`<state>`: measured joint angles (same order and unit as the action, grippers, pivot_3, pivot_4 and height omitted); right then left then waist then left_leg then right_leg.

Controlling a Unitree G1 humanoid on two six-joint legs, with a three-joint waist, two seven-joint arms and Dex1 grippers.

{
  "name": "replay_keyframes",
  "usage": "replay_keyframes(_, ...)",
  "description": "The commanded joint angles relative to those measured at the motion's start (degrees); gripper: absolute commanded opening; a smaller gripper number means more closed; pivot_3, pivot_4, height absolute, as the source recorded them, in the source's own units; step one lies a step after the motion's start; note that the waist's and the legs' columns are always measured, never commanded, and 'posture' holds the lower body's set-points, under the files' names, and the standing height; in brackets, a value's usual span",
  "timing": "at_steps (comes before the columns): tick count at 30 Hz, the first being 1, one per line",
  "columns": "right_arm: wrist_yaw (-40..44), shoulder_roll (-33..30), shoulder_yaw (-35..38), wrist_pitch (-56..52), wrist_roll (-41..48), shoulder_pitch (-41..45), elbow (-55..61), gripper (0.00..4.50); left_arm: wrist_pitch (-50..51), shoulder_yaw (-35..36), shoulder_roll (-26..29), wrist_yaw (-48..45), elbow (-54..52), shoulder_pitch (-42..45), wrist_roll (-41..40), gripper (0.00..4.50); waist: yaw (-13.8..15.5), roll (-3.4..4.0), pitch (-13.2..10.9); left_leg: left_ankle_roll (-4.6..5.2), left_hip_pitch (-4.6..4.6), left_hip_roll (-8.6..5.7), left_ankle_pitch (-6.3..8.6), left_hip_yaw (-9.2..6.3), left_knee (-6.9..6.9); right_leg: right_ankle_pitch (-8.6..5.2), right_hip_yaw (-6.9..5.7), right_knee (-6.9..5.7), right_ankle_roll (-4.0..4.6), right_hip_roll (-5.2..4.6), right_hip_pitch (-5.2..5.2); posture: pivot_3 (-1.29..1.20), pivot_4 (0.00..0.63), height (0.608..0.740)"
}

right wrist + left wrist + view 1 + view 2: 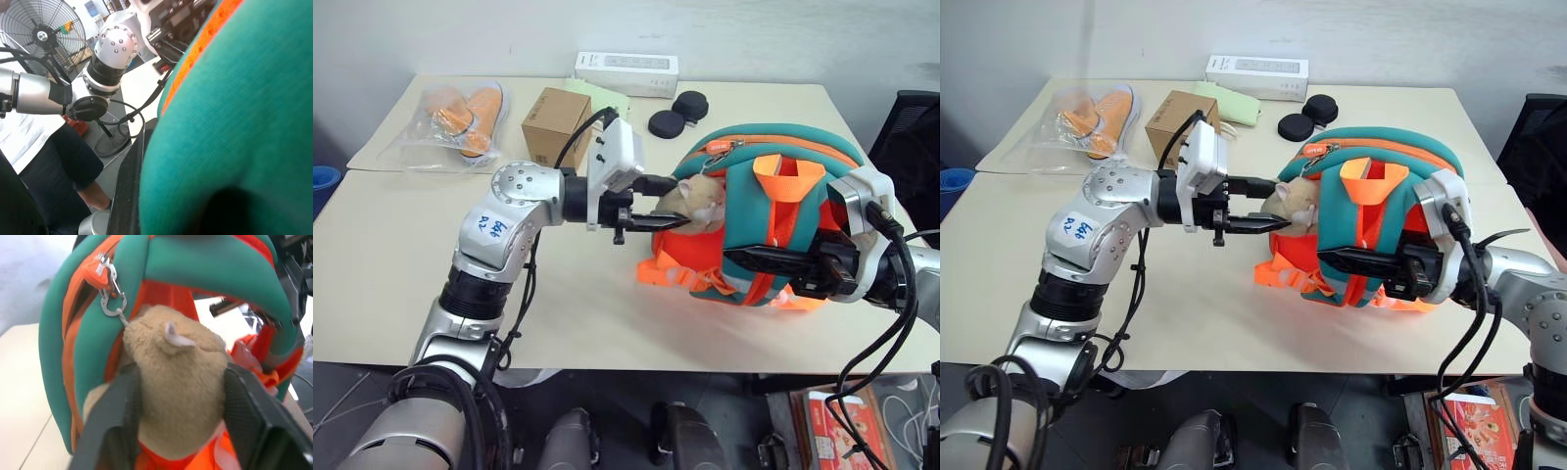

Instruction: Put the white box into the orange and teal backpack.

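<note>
Two arms meet at the backpack (773,220), which I see sitting right of centre on the beige table (401,274), its orange and teal body upright. My right gripper (744,259), at the lower right of the frame, is clamped on a teal strap at the pack's front. My left gripper (671,204), reaching in from centre, has its fingers (115,426) on either side of the tan plush animal (178,382) hanging on the pack, closing on it. At the upper middle of the frame I see a brown cardboard cube (553,125), a long white carton (626,73) and two black discs (677,113); a bag of orange items (460,122) lies upper left. I can see the white box at the back of the table.
</note>
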<state>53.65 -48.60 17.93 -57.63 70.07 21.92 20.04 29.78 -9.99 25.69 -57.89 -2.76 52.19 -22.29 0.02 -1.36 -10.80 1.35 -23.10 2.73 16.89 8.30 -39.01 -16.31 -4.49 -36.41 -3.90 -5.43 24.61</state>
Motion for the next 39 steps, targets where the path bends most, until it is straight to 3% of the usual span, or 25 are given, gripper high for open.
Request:
replay_keyframes(1,-0.58,-0.10,2.41,0.44,2.45,0.33,0.38,0.00,-1.29,0.97,0.96,-1.15,-0.63,0.39,0.01,0.98,0.07,0.00,0.00,0.00,0.00,0.00,0.00,0.00,0.00,0.00,0.00,0.00,0.00,0.00,0.00,0.00,0.150,0.740)
replay_keyframes(5,-0.39,-0.43,2.75,0.78,2.50,-1.20,0.77,0.00,-1.44,3.89,3.09,-1.07,3.66,4.15,0.24,0.14,0.05,0.00,0.00,0.01,0.00,0.00,0.01,0.00,-0.01,0.00,-0.01,0.00,0.00,0.00,0.00,0.00,0.150,0.740)
replay_keyframes(9,2.99,-1.45,3.93,1.98,1.55,-4.92,2.55,0.00,-5.17,5.89,8.66,-3.82,14.23,9.17,2.51,0.14,-0.05,0.00,0.00,0.02,-0.02,0.00,0.01,-0.01,0.00,0.00,-0.06,0.01,0.00,0.03,0.01,0.00,0.150,0.740)
replay_keyframes(13,5.39,-2.10,5.33,3.66,0.93,-8.04,3.28,0.00,-12.77,3.13,15.47,-12.10,18.62,7.40,6.14,0.14,-0.27,0.02,0.01,0.00,0.03,0.02,0.02,0.14,0.18,0.00,-0.16,0.08,0.00,0.12,0.11,0.00,0.150,0.740)
replay_keyframes(16,5.88,-2.03,6.02,5.06,-0.52,-8.61,1.73,0.00,-17.38,1.92,17.11,-13.23,21.47,5.64,9.26,0.14,-0.07,0.01,0.01,0.00,0.01,0.03,0.02,0.14,0.09,0.00,-0.35,0.06,0.00,0.12,0.11,0.00,0.150,0.740)
replay_keyframes(22,7.08,-2.57,6.07,7.76,-4.03,-8.70,-0.42,0.00,-25.81,-2.05,14.21,-10.69,22.25,-1.17,15.40,0.14,0.01,0.01,0.01,0.12,-0.01,-0.01,0.09,0.12,0.03,0.00,-0.23,0.07,0.00,0.00,0.06,0.00,0.150,0.740)
replay_keyframes(27,7.25,-2.48,5.33,9.43,-6.25,-8.64,-0.49,0.00,-27.30,-5.85,8.44,-4.66,22.09,-6.63,20.85,0.14,0.12,0.01,0.01,0.12,-0.06,-0.02,0.09,0.08,-0.03,0.01,-0.06,0.05,-0.02,-0.01,0.06,0.00,0.150,0.740)
replay_keyframes(30,7.23,-2.64,4.69,11.21,-9.28,-9.59,-0.06,0.00,-24.88,-5.95,7.71,-4.61,18.91,-9.35,20.62,0.14,0.09,0.01,0.01,0.12,-0.07,0.00,0.09,0.07,-0.04,0.01,-0.03,0.04,-0.03,-0.02,0.06,0.00,0.150,0.740)
replay_keyframes(36,8.11,-4.21,4.60,11.73,-12.67,-10.37,-1.67,0.00,-17.23,-1.04,10.10,-6.93,14.95,-10.92,15.00,2.11,-0.04,0.02,0.01,0.12,-0.04,0.02,0.09,0.05,-0.03,0.01,-0.03,0.02,-0.02,-0.02,0.05,0.00,0.150,0.740)
replay_keyframes(37,8.96,-5.20,4.92,11.19,-12.67,-10.29,-2.43,0.64,-14.58,0.68,10.58,-7.62,14.07,-11.08,12.73,2.41,-0.04,0.02,0.01,0.12,-0.04,0.02,0.09,0.05,-0.03,0.01,-0.04,0.02,-0.02,-0.02,0.05,0.00,0.150,0.740)
replay_keyframes(39,10.51,-7.19,5.77,10.42,-12.67,-10.02,-3.82,1.25,-10.12,3.68,11.73,-8.11,12.39,-11.46,9.56,3.11,-0.06,0.02,0.01,0.12,-0.07,0.00,0.08,0.06,-0.04,0.01,-0.03,0.00,-0.02,-0.05,0.07,0.00,0.150,0.740)
